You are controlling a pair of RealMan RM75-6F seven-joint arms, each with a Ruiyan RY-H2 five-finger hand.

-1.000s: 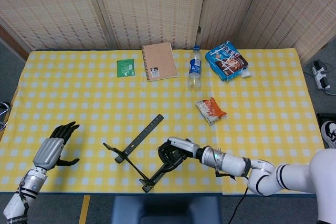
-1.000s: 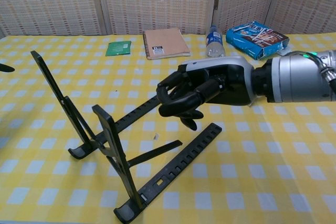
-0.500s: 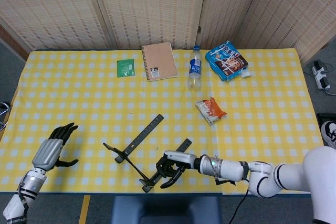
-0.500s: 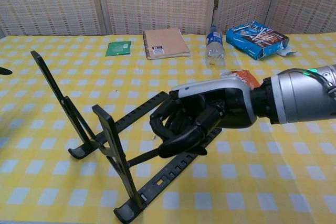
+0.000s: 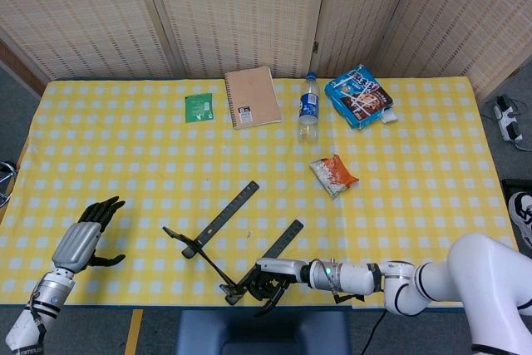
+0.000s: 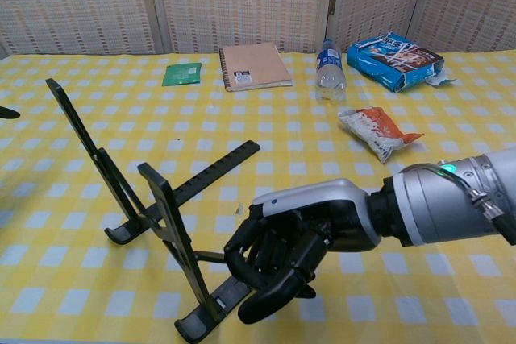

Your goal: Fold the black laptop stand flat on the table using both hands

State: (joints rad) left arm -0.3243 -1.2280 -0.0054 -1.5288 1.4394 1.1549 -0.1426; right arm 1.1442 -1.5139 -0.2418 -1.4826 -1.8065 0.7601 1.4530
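The black laptop stand (image 5: 223, 222) stands unfolded near the table's front edge. In the chest view its two support arms (image 6: 83, 141) slant up to the left from two slotted base rails (image 6: 211, 176). My right hand (image 5: 266, 277) lies low over the near rail. Its fingers (image 6: 278, 262) curl in the air above that rail just right of the nearer support arm and hide the middle of it. My left hand (image 5: 83, 237) hovers above the cloth far to the left, fingers spread and holding nothing, well apart from the stand. Only one dark fingertip of the left hand (image 6: 5, 112) shows in the chest view.
At the back of the yellow checked table (image 5: 432, 164) lie a green packet (image 5: 199, 108), a brown notebook (image 5: 252, 97), a water bottle (image 5: 308, 107) and a blue snack bag (image 5: 357, 96). An orange snack packet (image 5: 334, 174) lies right of centre. The front edge runs just below the stand.
My right hand has come down and toward the front edge, from above the near rail's back end to above its front part, and its fingers are now curled above that rail. The left hand has barely moved.
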